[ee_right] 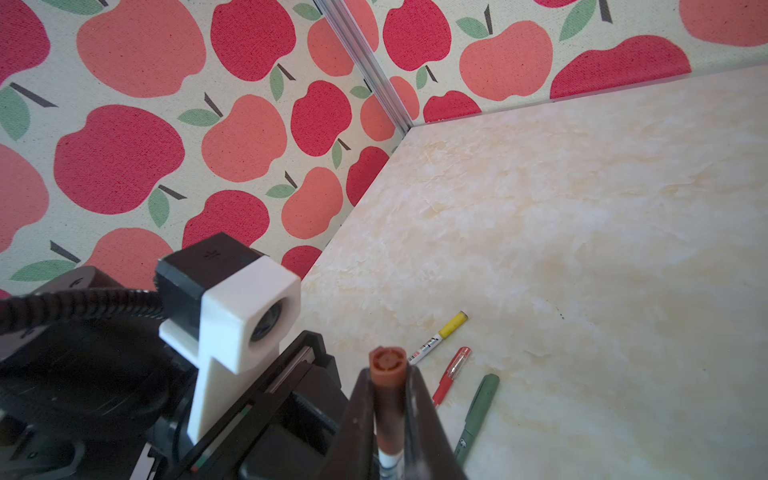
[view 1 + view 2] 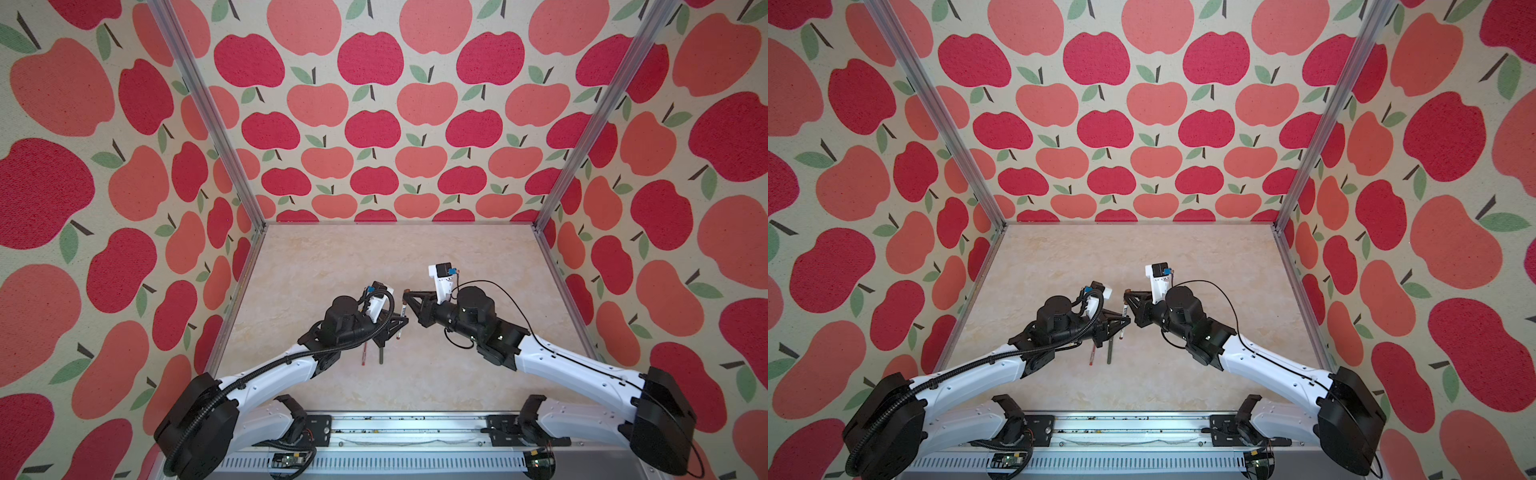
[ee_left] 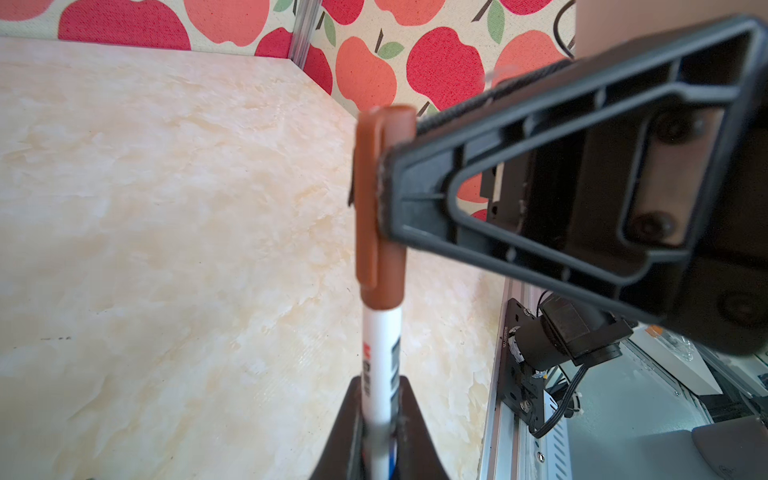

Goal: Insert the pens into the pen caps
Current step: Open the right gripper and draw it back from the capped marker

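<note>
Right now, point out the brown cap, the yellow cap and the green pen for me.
brown cap (image 3: 366, 199): left wrist view, on its clip.
yellow cap (image 1: 454, 324): right wrist view, middle of the cap.
green pen (image 1: 478, 409): right wrist view, middle of the barrel.

both top views: overhead, whole table (image 2: 415, 257) | wrists: close, share brown cap (image 3: 386, 270)

White pen (image 3: 380, 365), brown cap (image 3: 384, 286) fitted on
</note>
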You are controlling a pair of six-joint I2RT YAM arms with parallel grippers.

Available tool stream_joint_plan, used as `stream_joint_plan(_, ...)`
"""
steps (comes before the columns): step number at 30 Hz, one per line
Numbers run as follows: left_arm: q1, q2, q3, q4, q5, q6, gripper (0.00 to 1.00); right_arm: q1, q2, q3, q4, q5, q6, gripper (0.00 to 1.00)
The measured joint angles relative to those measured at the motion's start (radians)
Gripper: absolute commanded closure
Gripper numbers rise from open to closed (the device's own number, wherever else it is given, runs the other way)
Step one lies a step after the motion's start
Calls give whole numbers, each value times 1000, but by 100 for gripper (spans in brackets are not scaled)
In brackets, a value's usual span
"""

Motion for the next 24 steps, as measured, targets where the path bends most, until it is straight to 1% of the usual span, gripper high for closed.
stream_joint_plan(1, 9, -13, 5, 54, -19, 0, 100, 10, -8, -2, -51, -34, -4, 76)
stream_joint_plan(2, 18, -30, 7, 43, -19, 5, 100, 13, -13, -4, -48, -35, -2, 72)
stream_joint_plan(3, 24, -44, 4, 62, -37, 4, 100, 6, -24, 3, -76, -60, -6, 69)
stream_joint_plan(6, 33, -76, 6, 172, -66, -1, 100, 0, -48, 3, -192, -129, -13, 64)
stream_joint_plan(9, 26, -89, 4, 245, -85, -6, 100, -23, -67, 9, -289, -169, -26, 63)
stream_joint_plan(13, 0, -88, -29, 275, -108, -8, 100, -53, -115, 55, -379, -190, -47, 61)
stream_joint_plan(19, -39, -87, -48, 248, -154, -8, 100, -92, -216, 136, -476, -185, -84, 57)
stream_joint_plan(21, -59, -88, -48, 219, -179, -15, 100, -100, -239, 157, -511, -161, -98, 53)
stream_joint_plan(24, -104, -88, -47, 155, -227, -41, 100, -112, -262, 174, -571, -91, -111, 52)
